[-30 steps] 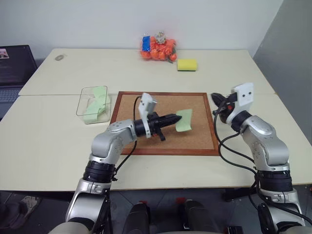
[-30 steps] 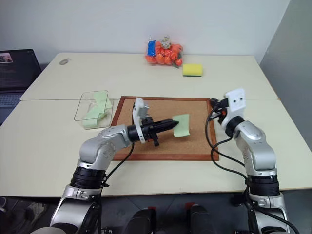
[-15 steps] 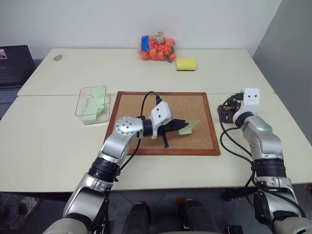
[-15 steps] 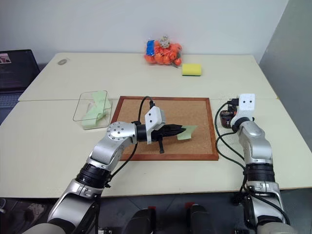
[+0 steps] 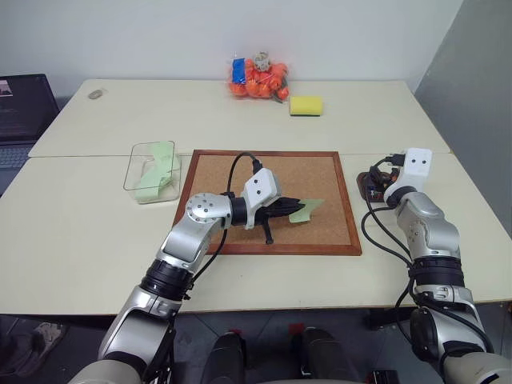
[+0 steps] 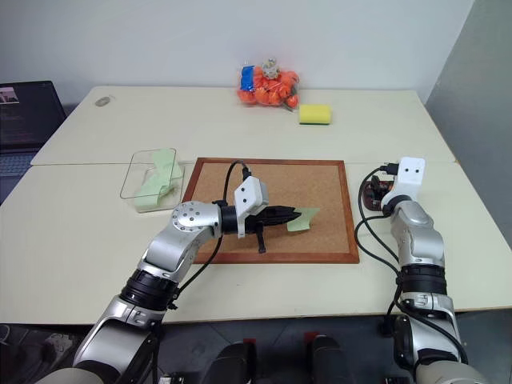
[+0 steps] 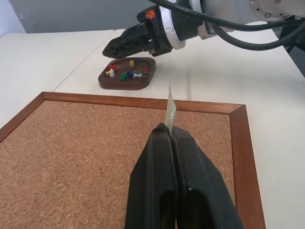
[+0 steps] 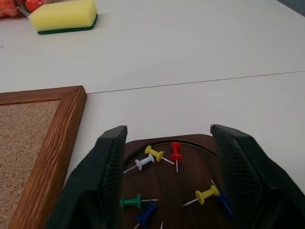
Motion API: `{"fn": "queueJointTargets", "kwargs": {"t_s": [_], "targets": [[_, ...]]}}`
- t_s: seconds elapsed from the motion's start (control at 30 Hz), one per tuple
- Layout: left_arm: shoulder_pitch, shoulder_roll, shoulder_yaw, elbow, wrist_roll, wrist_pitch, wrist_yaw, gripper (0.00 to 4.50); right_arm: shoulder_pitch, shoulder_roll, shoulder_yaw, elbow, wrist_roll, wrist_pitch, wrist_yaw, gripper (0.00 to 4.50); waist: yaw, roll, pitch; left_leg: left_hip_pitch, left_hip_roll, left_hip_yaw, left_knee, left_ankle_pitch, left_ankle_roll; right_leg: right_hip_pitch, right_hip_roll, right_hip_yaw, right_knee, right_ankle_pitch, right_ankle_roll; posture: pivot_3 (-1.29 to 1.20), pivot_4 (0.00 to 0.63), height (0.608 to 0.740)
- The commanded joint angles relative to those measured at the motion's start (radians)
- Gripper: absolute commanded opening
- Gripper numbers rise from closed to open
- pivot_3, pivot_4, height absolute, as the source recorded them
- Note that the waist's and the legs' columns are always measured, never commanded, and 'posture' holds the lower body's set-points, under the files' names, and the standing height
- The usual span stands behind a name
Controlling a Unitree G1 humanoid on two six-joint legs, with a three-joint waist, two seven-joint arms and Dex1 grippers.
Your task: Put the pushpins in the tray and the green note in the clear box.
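Pushpins (image 8: pixel 177 151) lie in the tray (image 8: pixel 190 143): we count a red one, two yellow, a white, a green and a blue or two, all loose on the dark brown dish. Our right tool (image 8: pixel 169 191) hovers just over that tray with its two black fingers (image 8: pixel 102 176) spread wide apart and nothing between them. From the head, the tray (image 5: pixel 373 186) sits on the worktop (image 5: pixel 96 240) just beside the right edge of the corkboard (image 5: pixel 320 240), under the right wrist.

Our left tool (image 7: pixel 170 136) is closed on the green note (image 7: pixel 170 106), pinching it by one edge so that the sheet stands up on edge past the fingertips. In the head view the green note (image 5: pixel 306 210) hangs over the right half of the corkboard, with the left tool (image 5: pixel 294 203) pointing toward the robot's right and sitting low above the cork.

On the worktop just off the left edge of the corkboard we see the clear box (image 5: pixel 138 178). It already holds pale green paper (image 5: pixel 158 172), some of it standing against the wall.

At the far side of the worktop lie a yellow sponge (image 5: pixel 306 106) and a bag of orange balls (image 5: pixel 258 80). A dark laptop (image 5: pixel 24 112) sits past the left end of the worktop.
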Motion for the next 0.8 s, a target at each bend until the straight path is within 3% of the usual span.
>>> {"fn": "queueJointTargets", "kwargs": {"t_s": [0.03, 0.1, 0.33, 0.47, 0.67, 0.8], "targets": [[-0.013, -0.003, 0.021, -0.043, -0.01, 0.003, -0.002, 0.0, 0.006, -0.008, -0.009, -0.055, 0.0, -0.006, -0.002, 3.93, 0.0, 0.0, 0.0, 0.0, 0.0, 0.0, 0.0, 0.0, 0.0, 0.0, 0.0, 0.0, 0.0, 0.0, 0.0, 0.0, 0.15, 0.74], [-0.01, -0.004, 0.023, -0.046, -0.011, 0.005, 0.001, 0.0, 0.032, -0.013, 0.015, -0.107, 0.002, -0.004, 0.036, 4.44, 0.0, 0.0, 0.0, 0.0, 0.0, 0.0, 0.0, 0.0, 0.0, 0.0, 0.0, 0.0, 0.0, 0.0, 0.0, 0.0, 0.15, 0.74], [-0.007, -0.005, 0.083, -0.058, -0.021, 0.034, 0.075, 0.0, 0.161, -0.052, 0.123, -0.388, 0.084, 0.036, 0.28, 4.44, -0.002, 0.0, 0.0, 0.0, 0.0, 0.0, 0.0, 0.0, 0.0, 0.0, 0.0, 0.0, 0.0, 0.0, 0.0, 0.0, 0.15, 0.74], [-0.001, 0.018, 0.195, -0.09, -0.04, 0.083, 0.174, 0.0, 0.187, -0.075, 0.155, -0.545, 0.179, 0.094, 0.404, 4.44, -0.001, 0.0, 0.0, 0.0, 0.0, -0.001, 0.0, 0.0, 0.0, 0.0, 0.001, -0.001, 0.001, 0.0, 0.0, 0.0, 0.15, 0.74], [0.018, 0.062, 0.386, -0.117, 0.044, 0.105, 0.465, 0.0, 0.13, -0.052, 0.216, -0.655, 0.316, 0.19, 0.507, 4.44, -0.004, 0.001, 0.001, 0.0, 0.002, -0.002, 0.0, 0.0, 0.0, 0.0, 0.002, -0.001, 0.001, 0.0, 0.0, 0.0, 0.15, 0.74], [0.027, 0.041, 0.505, -0.1, 0.179, 0.097, 0.801, 0.0, 0.103, -0.012, 0.257, -0.637, 0.337, 0.176, 0.541, 4.44, 0.003, 0.0, 0.001, 0.0, 0.001, -0.002, 0.001, 0.0, 0.0, 0.0, 0.0, -0.001, 0.001, 0.0, 0.0, 0.0, 0.15, 0.74]]}}
